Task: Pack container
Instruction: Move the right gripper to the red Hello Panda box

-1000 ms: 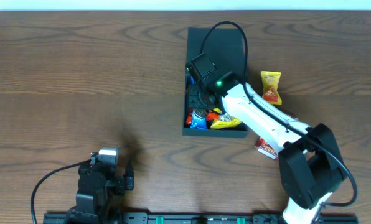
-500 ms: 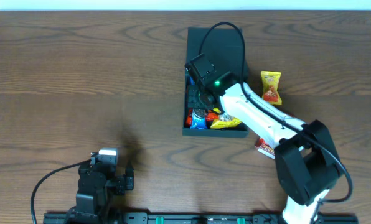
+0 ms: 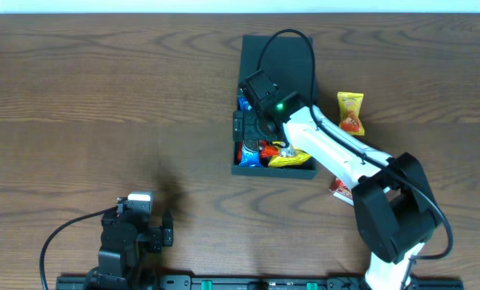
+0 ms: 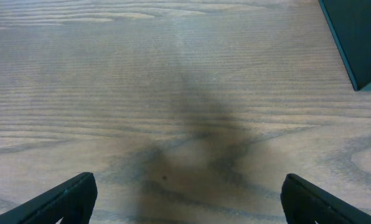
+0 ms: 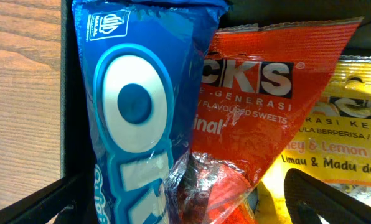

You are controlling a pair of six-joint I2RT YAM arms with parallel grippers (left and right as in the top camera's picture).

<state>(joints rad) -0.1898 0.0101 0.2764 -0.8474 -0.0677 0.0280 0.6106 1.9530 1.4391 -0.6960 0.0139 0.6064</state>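
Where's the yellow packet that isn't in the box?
Overhead view: the yellow packet lies on the table, just right of the container, apart from it.

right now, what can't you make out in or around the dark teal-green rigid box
Overhead: the white right arm covers much of the dark teal-green rigid box, so its packets can't be counted.
Overhead: a red-and-white packet lies mostly under that arm.
Right wrist: the blue packet and red packet are cropped.
Left wrist: only the box's corner shows.
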